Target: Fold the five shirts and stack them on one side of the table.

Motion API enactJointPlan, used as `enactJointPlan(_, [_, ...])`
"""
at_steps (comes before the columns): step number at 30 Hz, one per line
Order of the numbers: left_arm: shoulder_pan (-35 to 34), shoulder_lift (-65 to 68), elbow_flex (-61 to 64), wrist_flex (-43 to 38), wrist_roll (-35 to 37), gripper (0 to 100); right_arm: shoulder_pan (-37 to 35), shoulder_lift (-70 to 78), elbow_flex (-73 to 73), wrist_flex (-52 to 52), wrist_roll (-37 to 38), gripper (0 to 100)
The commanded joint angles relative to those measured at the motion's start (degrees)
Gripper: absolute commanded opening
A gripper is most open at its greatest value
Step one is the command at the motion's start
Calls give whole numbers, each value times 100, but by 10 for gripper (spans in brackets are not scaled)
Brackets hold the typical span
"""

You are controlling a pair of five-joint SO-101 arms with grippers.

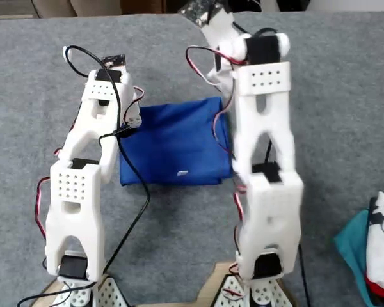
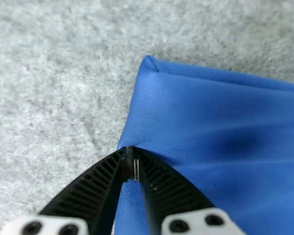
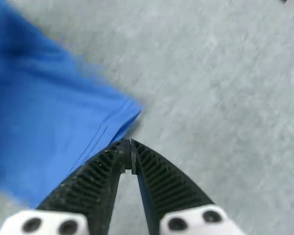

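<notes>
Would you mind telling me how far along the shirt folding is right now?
Done: the blue shirt already lies as a folded rectangle. In hand: left pincer pinches its edge. Left: stacking it with the pile of other shirts.

left gripper [image 2: 132, 165]: jaws closed, hem of blue shirt [image 2: 225, 142] pinched at the tips | shirt spread on grey table [image 2: 54, 73], a folded corner seen beyond the tips

The shirt pile [image 1: 376, 246] is cut by the edge.
</notes>
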Motion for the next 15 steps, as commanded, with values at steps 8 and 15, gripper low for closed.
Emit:
enactJointPlan(8, [88, -154, -88, -26, 0, 22, -75, -4286, 5130, 53, -26, 6])
enactJointPlan(15, [79, -268, -756, 747, -9, 22, -75, -5684, 7749, 53, -62, 8])
